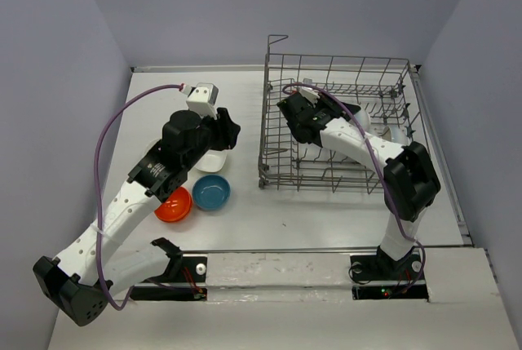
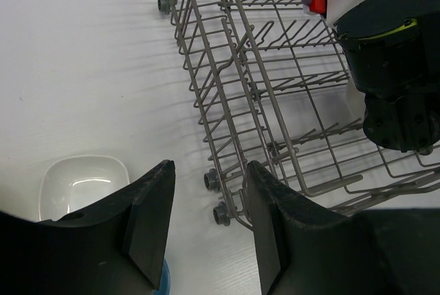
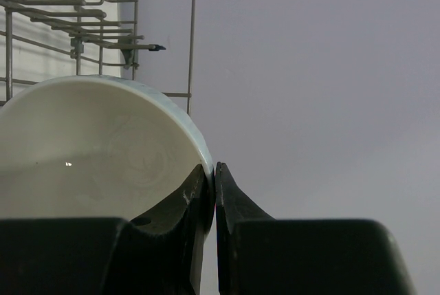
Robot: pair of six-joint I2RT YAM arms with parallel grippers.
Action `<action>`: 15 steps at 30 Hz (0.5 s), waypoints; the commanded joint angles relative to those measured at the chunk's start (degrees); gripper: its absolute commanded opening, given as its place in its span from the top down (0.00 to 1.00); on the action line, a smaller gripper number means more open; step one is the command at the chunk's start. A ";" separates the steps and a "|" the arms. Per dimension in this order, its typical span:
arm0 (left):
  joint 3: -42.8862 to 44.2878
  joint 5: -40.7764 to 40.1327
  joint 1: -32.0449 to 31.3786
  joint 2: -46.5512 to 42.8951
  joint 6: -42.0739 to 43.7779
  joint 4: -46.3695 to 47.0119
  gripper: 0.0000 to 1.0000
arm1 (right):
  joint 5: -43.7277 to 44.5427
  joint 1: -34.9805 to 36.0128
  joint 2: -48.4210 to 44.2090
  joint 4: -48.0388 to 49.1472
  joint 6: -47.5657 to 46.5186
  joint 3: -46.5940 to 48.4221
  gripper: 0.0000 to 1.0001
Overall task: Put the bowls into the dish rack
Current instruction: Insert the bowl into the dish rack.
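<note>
The grey wire dish rack (image 1: 338, 73) stands at the back right of the table. My right gripper (image 3: 214, 171) reaches inside it right of its middle, shut on the rim of a round white bowl (image 3: 103, 150) that stands on edge. My left gripper (image 2: 210, 168) (image 1: 227, 134) hangs open and holds nothing, just left of the rack. A squarish white bowl (image 2: 82, 185) lies below and left of it (image 1: 210, 162). A blue bowl (image 1: 211, 192) and an orange-red bowl (image 1: 173, 205) sit side by side nearer the arm bases.
The rack's near corner with its small wheels (image 2: 213, 181) is close in front of my left fingers. The right arm's black wrist (image 2: 392, 68) is in the rack's left part. A purple cable (image 1: 110, 134) loops off the left arm. Walls close in the table.
</note>
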 commanded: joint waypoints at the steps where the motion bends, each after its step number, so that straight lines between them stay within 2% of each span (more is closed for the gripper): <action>1: -0.01 0.56 0.31 -0.35 -0.01 2.60 0.44 | 17.92 -0.03 -2.36 -0.43 -0.28 2.80 0.99; 15: -0.27 0.64 0.40 -0.26 -0.01 2.60 0.44 | 18.01 0.50 -4.29 -0.43 -0.46 4.38 0.99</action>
